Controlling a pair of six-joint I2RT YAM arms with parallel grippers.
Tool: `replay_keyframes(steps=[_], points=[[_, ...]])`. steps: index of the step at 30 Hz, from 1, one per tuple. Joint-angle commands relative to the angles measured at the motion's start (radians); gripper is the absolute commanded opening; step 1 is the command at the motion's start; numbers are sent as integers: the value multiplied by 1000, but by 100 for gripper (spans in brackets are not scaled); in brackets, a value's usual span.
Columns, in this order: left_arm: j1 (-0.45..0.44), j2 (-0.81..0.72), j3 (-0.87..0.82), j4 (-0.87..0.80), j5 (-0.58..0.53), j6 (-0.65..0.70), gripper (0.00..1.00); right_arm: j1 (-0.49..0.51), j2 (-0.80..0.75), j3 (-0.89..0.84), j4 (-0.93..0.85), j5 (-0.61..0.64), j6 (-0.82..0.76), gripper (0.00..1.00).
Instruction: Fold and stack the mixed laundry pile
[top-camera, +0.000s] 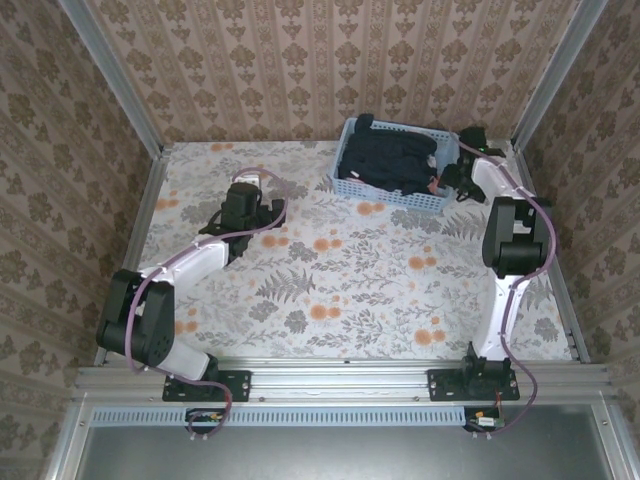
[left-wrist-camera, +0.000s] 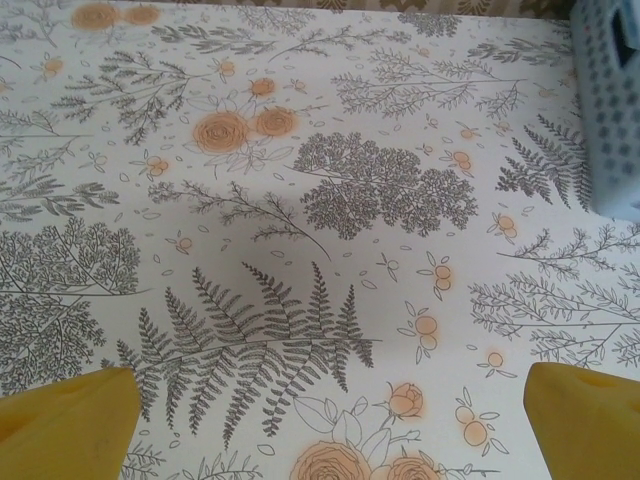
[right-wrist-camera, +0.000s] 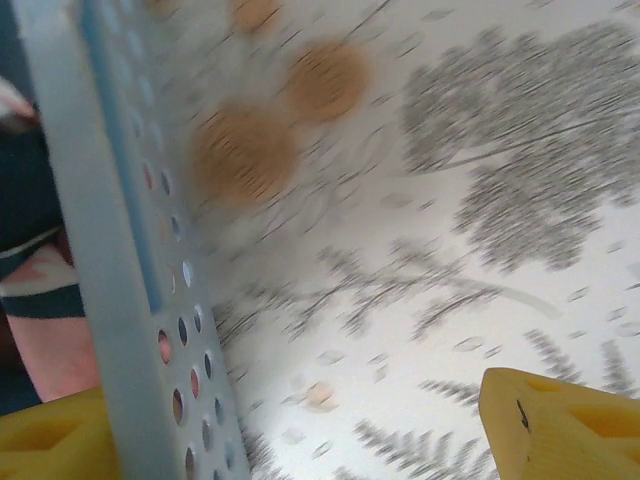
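Observation:
The laundry pile lies in a light blue basket (top-camera: 352, 183) at the back of the table. On top is the dark navy T-shirt (top-camera: 395, 160), bunched up. In the right wrist view the pink garment (right-wrist-camera: 52, 350) with a navy-and-white band shows inside the basket wall (right-wrist-camera: 120, 250). My right gripper (top-camera: 447, 183) (right-wrist-camera: 300, 425) is at the basket's right end, open. One yellow finger (right-wrist-camera: 50, 440) is on the basket side of the wall and the other (right-wrist-camera: 560, 430) is over the table, well clear of the wall. My left gripper (top-camera: 262, 205) (left-wrist-camera: 330, 415) hovers open over the bare tablecloth, left of the basket.
A floral tablecloth (top-camera: 340, 280) covers the table, with patterned walls on three sides. The basket's corner (left-wrist-camera: 610, 110) shows at the right edge of the left wrist view. Open cloth surface stretches between the two arms in front of the basket.

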Motion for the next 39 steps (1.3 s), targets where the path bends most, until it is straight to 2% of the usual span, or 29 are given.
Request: replay_keyframes(steps=[1, 6, 9, 15, 19, 23, 27, 29, 30, 33, 35, 39], points=[[-2, 3, 1, -28, 22, -30, 100, -97, 17, 65, -91, 130, 17, 81], [-2, 17, 40, -35, 39, -25, 100, -172, -7, 87, -113, 177, -6, 81], [-2, 31, 72, -58, 55, -27, 100, -161, -81, 77, -105, 177, -42, 82], [-4, 47, 105, -61, 87, -61, 100, 1, -281, -37, -52, 98, -107, 84], [-3, 45, 115, -72, 105, -69, 100, 124, -346, -144, 8, 42, -87, 85], [-4, 39, 124, -97, 119, -61, 100, 184, -304, -176, 46, 17, -37, 85], [-2, 22, 114, -116, 125, -63, 100, 194, -198, -138, 62, 17, 3, 81], [-3, 9, 102, -116, 124, -70, 100, 193, -142, -100, 61, 28, 6, 70], [-3, 4, 95, -117, 121, -73, 100, 192, -115, -72, 52, 41, 8, 58], [-2, -14, 82, -123, 116, -74, 100, 183, -85, 6, 11, 28, 11, 0], [-2, -24, 77, -128, 108, -74, 100, 184, -130, 15, 14, 9, 9, 0], [7, -38, 82, -123, 109, -63, 100, 188, -316, 10, 40, -64, -5, 0]])
